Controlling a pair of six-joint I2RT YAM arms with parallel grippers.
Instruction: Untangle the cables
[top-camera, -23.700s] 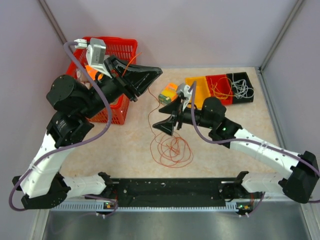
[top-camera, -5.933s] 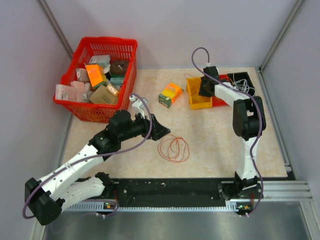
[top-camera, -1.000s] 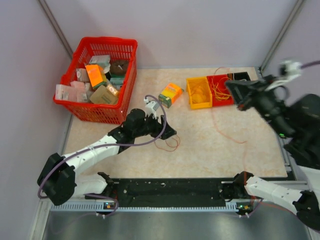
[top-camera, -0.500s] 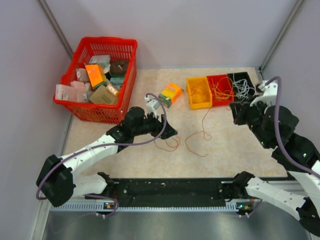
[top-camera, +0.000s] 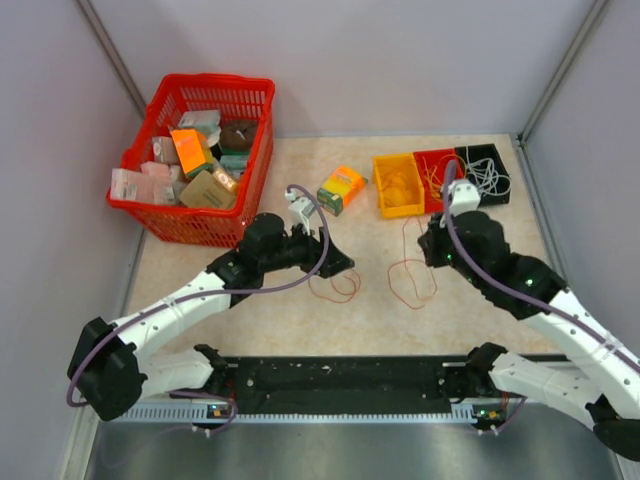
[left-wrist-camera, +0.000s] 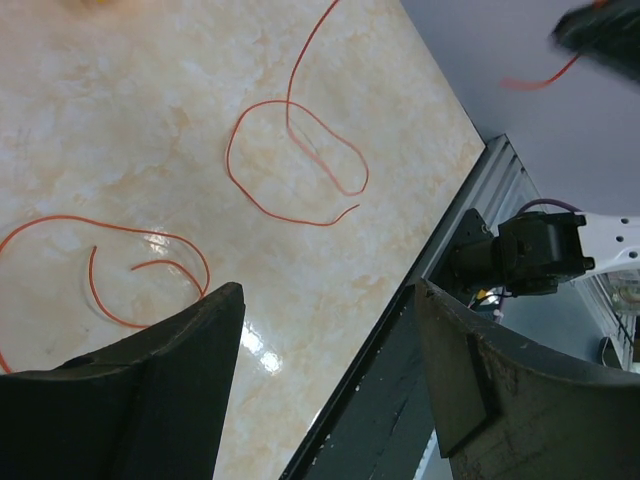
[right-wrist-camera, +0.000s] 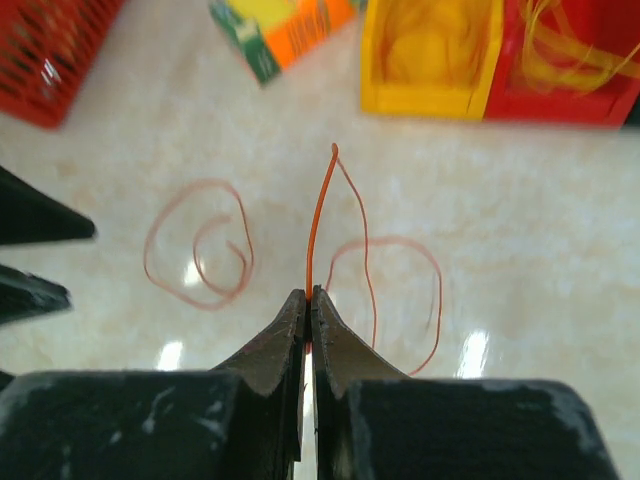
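Observation:
An orange-red cable (right-wrist-camera: 316, 215) rises from the tips of my right gripper (right-wrist-camera: 309, 297), which is shut on it. The cable bends over at the top and drops into a loose loop (top-camera: 392, 283) on the table, in front of the gripper (top-camera: 430, 247). A second orange-red cable (top-camera: 345, 292) lies curled on the table just beside my left gripper (top-camera: 337, 266). In the left wrist view that gripper (left-wrist-camera: 328, 292) is open with nothing between its fingers. Both loops (left-wrist-camera: 230, 160) (left-wrist-camera: 110, 218) lie beyond them. Yellow and white cables sit in the bins at the back.
A yellow bin (top-camera: 381, 190), a red bin (top-camera: 428, 196) and a black bin (top-camera: 497, 197) stand in a row at the back right. A small orange and green box (top-camera: 342, 188) lies mid-back. A red basket (top-camera: 152, 222) full of packages stands back left.
My right arm has come down from high on the right to the middle of the table, and the cable it holds has settled into a loop. The left arm has barely moved.

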